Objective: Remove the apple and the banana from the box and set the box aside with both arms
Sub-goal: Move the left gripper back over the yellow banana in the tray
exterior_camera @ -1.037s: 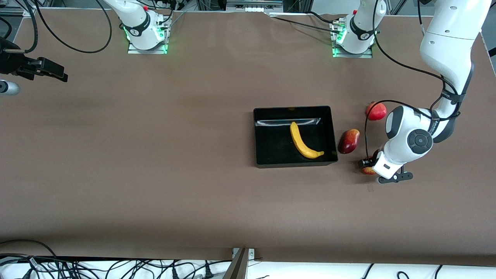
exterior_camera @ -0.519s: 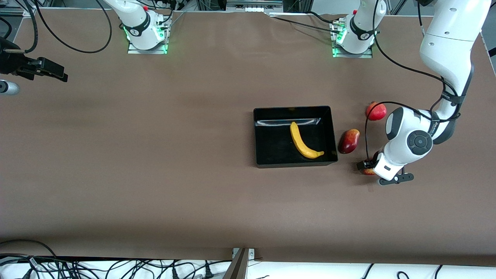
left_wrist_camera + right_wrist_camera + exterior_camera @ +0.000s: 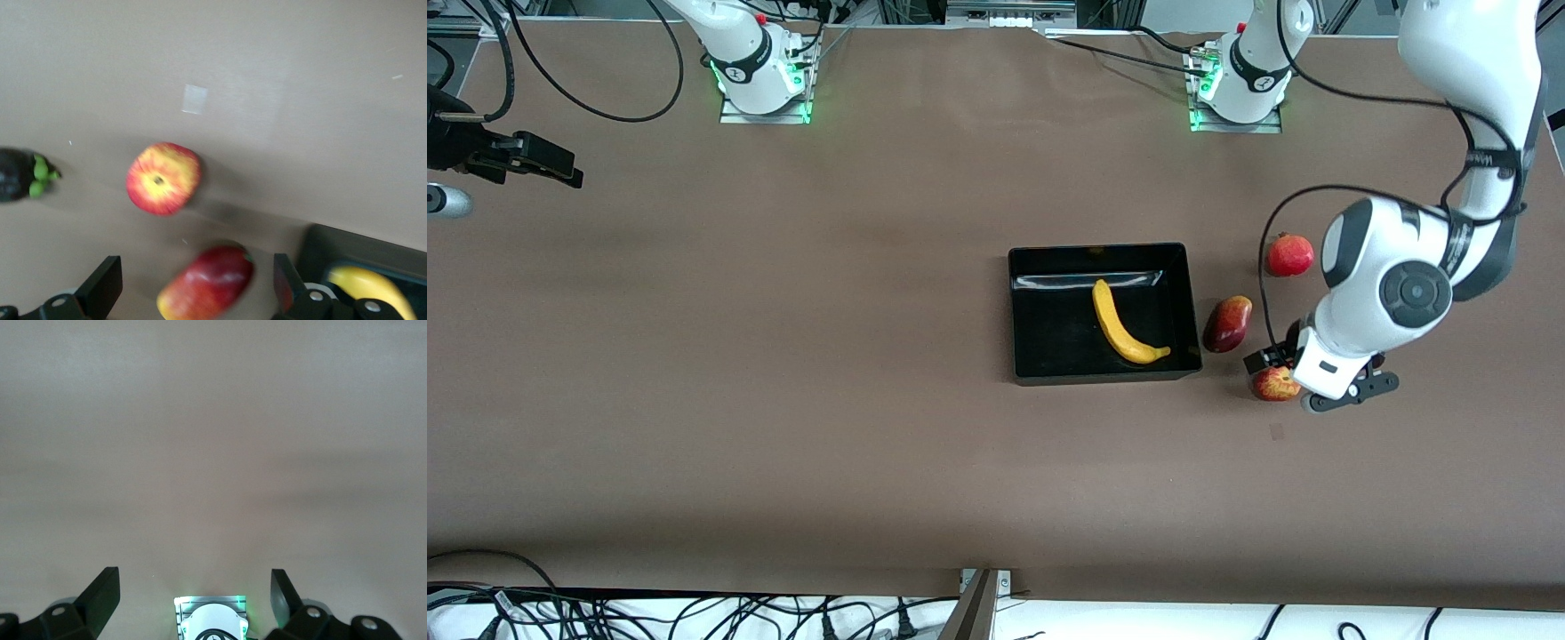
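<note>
Apple [image 3: 1275,384] out on table, left gripper [image 3: 193,297] spread above it. I go next for banana [image 3: 1126,325] in box [image 3: 1040,369], long axis diagonal (left arm nearer). Right gripper [image 3: 193,597] spread, waiting over table's right-arm edge.

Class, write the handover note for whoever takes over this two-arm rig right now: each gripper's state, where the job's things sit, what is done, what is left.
Left gripper: open, empty, above the apple and the mango.
Right gripper: open, empty, waiting over bare table at the right arm's end.
Apple: out of the box, on the table beside the mango, nearer the front camera than it.
Banana: lying in the box.
Done: apple is out.
Left: lift the banana out, then move the box aside with both arms.
</note>
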Motion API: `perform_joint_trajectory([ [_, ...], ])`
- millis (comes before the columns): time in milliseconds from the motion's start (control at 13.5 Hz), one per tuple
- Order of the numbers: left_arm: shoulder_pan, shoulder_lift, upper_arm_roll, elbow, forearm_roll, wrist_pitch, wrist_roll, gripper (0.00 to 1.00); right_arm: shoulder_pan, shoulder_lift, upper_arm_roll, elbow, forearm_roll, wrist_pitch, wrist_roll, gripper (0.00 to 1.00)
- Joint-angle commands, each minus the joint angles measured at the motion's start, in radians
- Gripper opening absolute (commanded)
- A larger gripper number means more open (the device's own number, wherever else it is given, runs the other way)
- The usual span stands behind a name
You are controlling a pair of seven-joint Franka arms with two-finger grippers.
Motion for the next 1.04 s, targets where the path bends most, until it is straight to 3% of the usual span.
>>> perform_joint_trajectory([
  [0, -0.056, -0.048, 0.008, -0.021, -0.021, -0.012, -0.149, 1.0, 0.001, -0.002, 0.002, 0.012, 0.02, -0.016, 0.009, 1.0],
  [519, -0.207, -0.02, 0.012, -0.021, -0.016, 0.02, -0.363, 1.0, 0.0, -0.002, -0.003, 0.012, 0.02, -0.017, 0.007, 1.0],
  [963, -0.251, 0.113, -0.084, -0.021, -0.004, 0.146, -0.496, 1.0, 0.0, -0.002, -0.003, 0.012, 0.021, -0.017, 0.007, 1.0],
])
